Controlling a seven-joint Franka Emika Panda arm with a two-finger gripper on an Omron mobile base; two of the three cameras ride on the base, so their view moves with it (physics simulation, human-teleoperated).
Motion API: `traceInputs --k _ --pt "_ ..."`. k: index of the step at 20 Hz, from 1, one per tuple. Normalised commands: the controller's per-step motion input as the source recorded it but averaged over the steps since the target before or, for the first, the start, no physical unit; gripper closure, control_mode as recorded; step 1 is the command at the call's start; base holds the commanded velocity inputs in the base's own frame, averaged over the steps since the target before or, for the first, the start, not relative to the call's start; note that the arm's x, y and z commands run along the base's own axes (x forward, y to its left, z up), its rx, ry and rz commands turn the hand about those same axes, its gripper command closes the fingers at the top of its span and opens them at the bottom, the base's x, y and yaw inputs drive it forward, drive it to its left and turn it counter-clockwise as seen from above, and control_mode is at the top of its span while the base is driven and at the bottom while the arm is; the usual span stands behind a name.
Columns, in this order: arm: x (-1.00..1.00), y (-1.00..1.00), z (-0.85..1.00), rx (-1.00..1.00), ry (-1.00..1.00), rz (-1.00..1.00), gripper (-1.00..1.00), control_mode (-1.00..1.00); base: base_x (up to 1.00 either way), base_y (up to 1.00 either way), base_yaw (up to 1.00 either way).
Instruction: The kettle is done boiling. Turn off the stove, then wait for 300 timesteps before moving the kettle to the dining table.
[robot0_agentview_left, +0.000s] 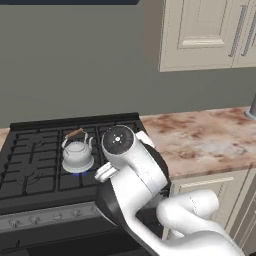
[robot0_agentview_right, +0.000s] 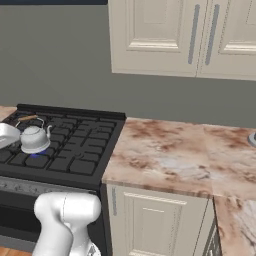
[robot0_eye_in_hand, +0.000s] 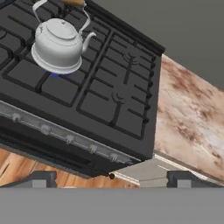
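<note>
The silver kettle (robot0_agentview_left: 77, 152) (robot0_agentview_right: 34, 138) (robot0_eye_in_hand: 59, 43) stands upright on a front burner of the black stove (robot0_agentview_left: 35, 172) (robot0_agentview_right: 75, 145) (robot0_eye_in_hand: 113, 87). A small blue flame (robot0_eye_in_hand: 54, 75) shows under its base. The grey strip of knobs (robot0_eye_in_hand: 46, 129) (robot0_agentview_left: 35, 219) runs along the stove's front. In the hand view my gripper (robot0_eye_in_hand: 113, 179) is open and holds nothing. It hovers in front of the stove's front edge, above the knob strip and to the right of the kettle, well apart from both. The dining table is out of view.
A marbled counter (robot0_agentview_left: 200, 140) (robot0_agentview_right: 165, 155) (robot0_eye_in_hand: 192, 118) over cream cabinets adjoins the stove's right side. Cream upper cabinets (robot0_agentview_left: 210, 30) (robot0_agentview_right: 185, 35) hang above it. A grey object (robot0_agentview_left: 251, 110) sits at the counter's far right. Wooden floor (robot0_eye_in_hand: 17, 168) lies below the stove.
</note>
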Motion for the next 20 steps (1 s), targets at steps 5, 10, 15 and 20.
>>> traceInputs --k 5,10,15,20 --pt "-0.02 0.20 -0.27 0.00 -0.08 0.00 -1.00 -1.00 0.00 0.00 0.00" --pt "-0.01 0.08 -0.27 0.00 -0.12 0.00 -1.00 -1.00 0.00 0.00 0.00" --pt "-0.09 0.05 -0.32 0.00 -0.10 0.00 -1.00 -1.00 0.00 0.00 0.00" --pt "-0.10 0.02 -0.32 0.00 -0.07 0.00 -1.00 -1.00 0.00 0.00 0.00"
